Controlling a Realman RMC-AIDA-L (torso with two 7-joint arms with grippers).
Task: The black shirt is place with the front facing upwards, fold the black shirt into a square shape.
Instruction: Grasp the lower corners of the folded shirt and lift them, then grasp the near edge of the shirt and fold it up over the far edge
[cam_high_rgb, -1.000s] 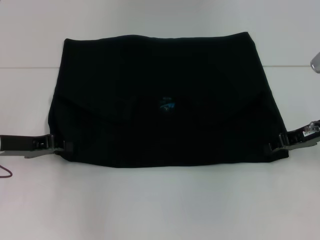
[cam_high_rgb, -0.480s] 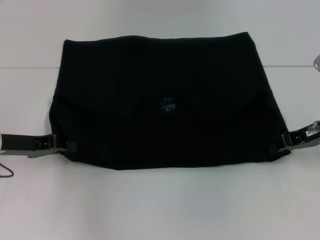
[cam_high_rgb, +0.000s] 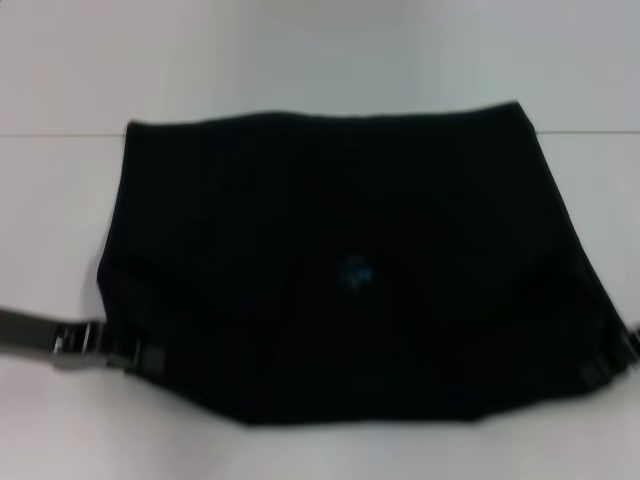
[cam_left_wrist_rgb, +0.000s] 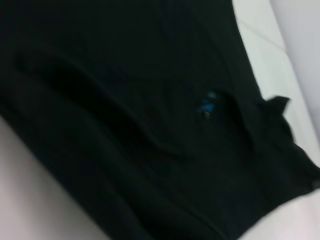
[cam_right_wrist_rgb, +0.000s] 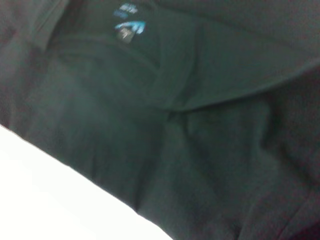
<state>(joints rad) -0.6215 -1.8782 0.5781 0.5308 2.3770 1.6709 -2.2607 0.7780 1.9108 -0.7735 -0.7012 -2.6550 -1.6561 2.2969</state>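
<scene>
I see the black shirt spread across the middle of the head frame on the white table, partly folded, blue neck label near its centre. My left gripper pinches the shirt's lower-left edge. My right gripper sits at the lower-right edge, grip unclear, can't tell.

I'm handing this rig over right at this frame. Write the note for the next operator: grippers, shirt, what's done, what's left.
Left gripper: at the black shirt's near left corner, on the cloth.
Right gripper: at the near right corner, mostly out of the head view.
Shirt: on the white table, already folded to a wide band, blue neck label showing on top.
Done: first folds.
Left: further folds to make a square, then let go.
</scene>
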